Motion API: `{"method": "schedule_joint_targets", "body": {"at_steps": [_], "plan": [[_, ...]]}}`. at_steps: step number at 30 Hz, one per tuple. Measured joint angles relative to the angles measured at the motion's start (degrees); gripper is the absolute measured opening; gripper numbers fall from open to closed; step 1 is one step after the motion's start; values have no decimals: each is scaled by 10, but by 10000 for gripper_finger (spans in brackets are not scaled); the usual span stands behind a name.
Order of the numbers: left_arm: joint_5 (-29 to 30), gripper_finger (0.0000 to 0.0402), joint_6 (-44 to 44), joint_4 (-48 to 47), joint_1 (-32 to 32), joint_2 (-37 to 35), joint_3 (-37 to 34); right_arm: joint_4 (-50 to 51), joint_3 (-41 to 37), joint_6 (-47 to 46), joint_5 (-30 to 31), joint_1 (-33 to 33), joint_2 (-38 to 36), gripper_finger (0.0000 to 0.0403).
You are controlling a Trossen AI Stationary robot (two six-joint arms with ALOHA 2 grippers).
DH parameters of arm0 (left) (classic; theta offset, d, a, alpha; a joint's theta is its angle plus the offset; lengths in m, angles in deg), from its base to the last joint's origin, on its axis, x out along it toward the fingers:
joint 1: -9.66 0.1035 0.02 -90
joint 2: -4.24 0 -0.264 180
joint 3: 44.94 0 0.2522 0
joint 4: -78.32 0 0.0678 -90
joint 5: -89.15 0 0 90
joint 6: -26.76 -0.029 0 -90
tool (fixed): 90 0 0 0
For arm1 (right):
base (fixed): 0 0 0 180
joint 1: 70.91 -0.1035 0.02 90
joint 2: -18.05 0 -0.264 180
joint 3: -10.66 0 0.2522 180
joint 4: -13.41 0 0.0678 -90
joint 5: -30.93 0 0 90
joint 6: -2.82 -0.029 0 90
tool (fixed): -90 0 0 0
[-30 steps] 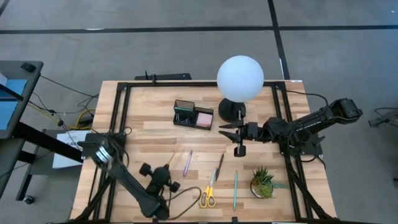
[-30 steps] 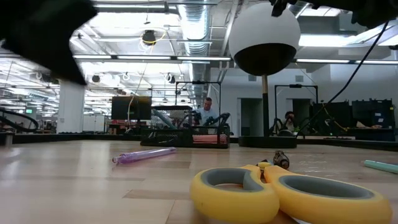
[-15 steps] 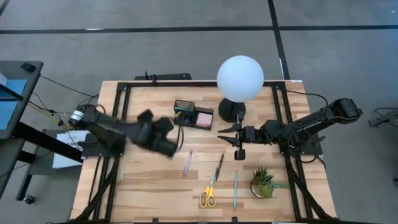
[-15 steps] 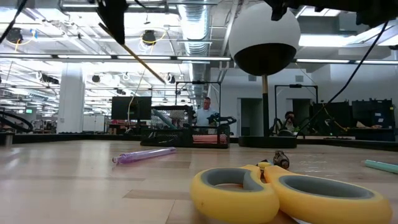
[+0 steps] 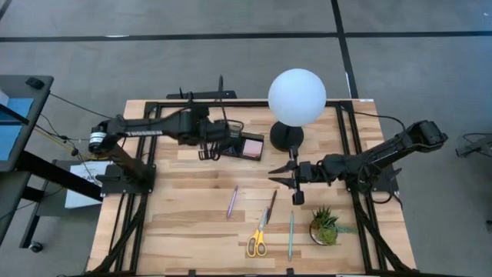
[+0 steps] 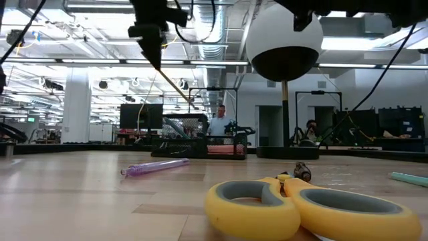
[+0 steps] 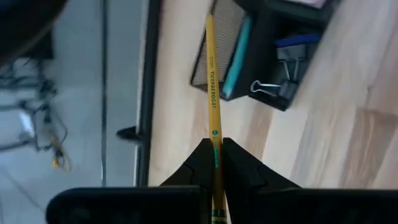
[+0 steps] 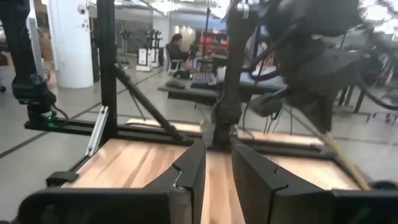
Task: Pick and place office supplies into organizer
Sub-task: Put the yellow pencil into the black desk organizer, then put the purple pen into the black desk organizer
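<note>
Two dark arms work over the light wooden counter (image 5: 184,192). High view: left tool (image 5: 206,141) hangs at the far side, just left of the small black rectangular organizer (image 5: 227,141), which stands left of the white globe lamp (image 5: 297,96); right tool (image 5: 294,181) hovers mid-counter. Purple pen (image 5: 231,202), dark pen (image 5: 271,205), teal pen (image 5: 291,234) and yellow-handled scissors (image 5: 257,240) lie nearer.

Low view: left tool holds the yellow pencil (image 6: 172,79) slanting above the organizer.

Left wrist view: fingers (image 7: 200,163) pinch the pencil; a teal pen and black clip (image 7: 273,85) sit inside the organizer.

Right wrist view: fingers (image 8: 190,167) narrowly parted, gripping nothing.
</note>
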Motion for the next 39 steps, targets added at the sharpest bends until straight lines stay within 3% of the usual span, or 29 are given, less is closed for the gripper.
{"method": "schedule_joint_targets", "body": {"at_steps": [7,13,19,31,39], "plan": [[-16,4,-169,5,45,20,-1,26,0,-37,0,-4,0,71],[-32,4,-248,12,75,65,0,36,0,-47,0,-3,0,71],[-4,23,-303,43,79,119,0,41,0,-48,0,-3,0,71],[50,49,-295,82,78,163,0,45,0,-48,0,-3,0,71],[89,50,-218,80,74,162,0,48,0,-48,0,-3,0,71]]}}
